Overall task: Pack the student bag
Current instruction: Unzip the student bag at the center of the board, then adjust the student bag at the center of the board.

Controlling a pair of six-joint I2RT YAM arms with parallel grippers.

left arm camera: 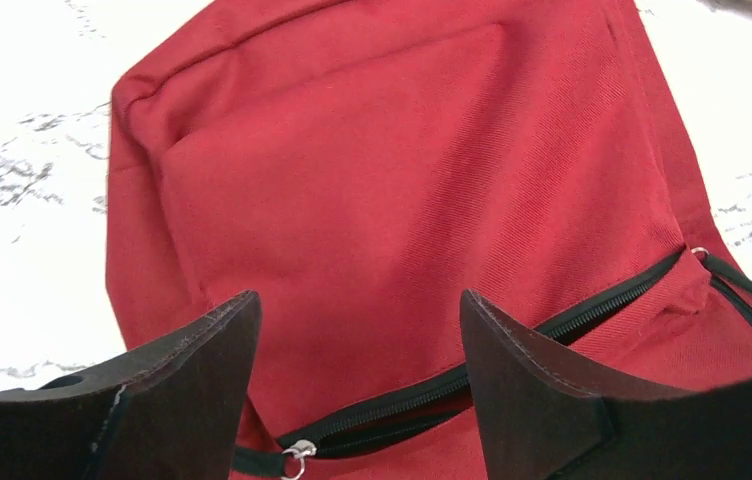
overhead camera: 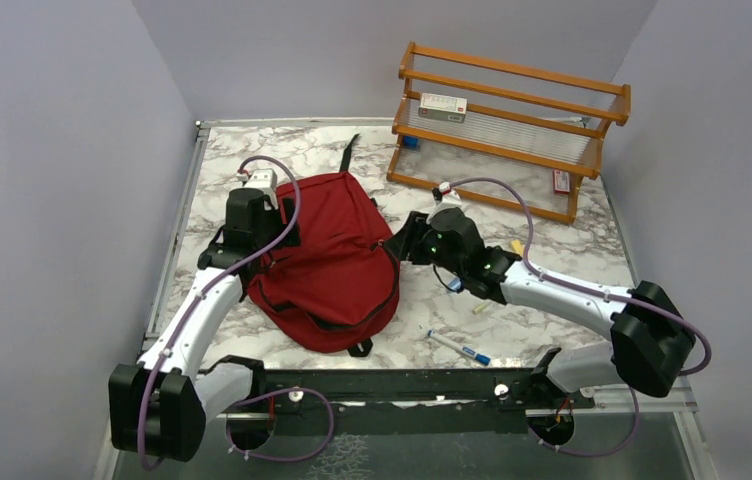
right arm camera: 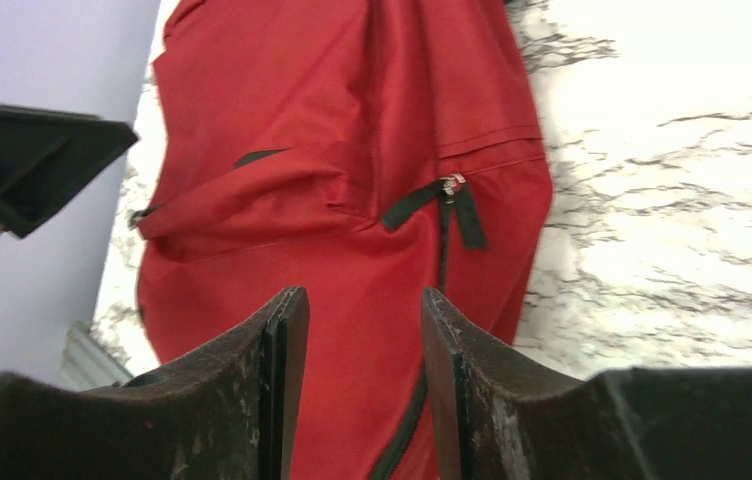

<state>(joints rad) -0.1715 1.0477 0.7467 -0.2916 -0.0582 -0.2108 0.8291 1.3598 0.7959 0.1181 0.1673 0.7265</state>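
Looking down, we see the student bag (overhead camera: 332, 265) lying flat on the desk (overhead camera: 572, 230), between our two arms. The left fingers (left arm camera: 192, 370) and the right fingers (right arm camera: 272, 370) are both spread apart and hold nothing, each above red cloth. The main zipper seems open, though we cannot be sure. If we pinch only loose cloth, the bag may slide or bunch, and the pen (overhead camera: 460, 350) near it cannot go in.

Label on the box (overhead camera: 442, 107) in the wooden rack (overhead camera: 517, 68): illegible.

Wooden rack (overhead camera: 508, 130), pen (overhead camera: 460, 349) — marble table (overhead camera: 552, 225)
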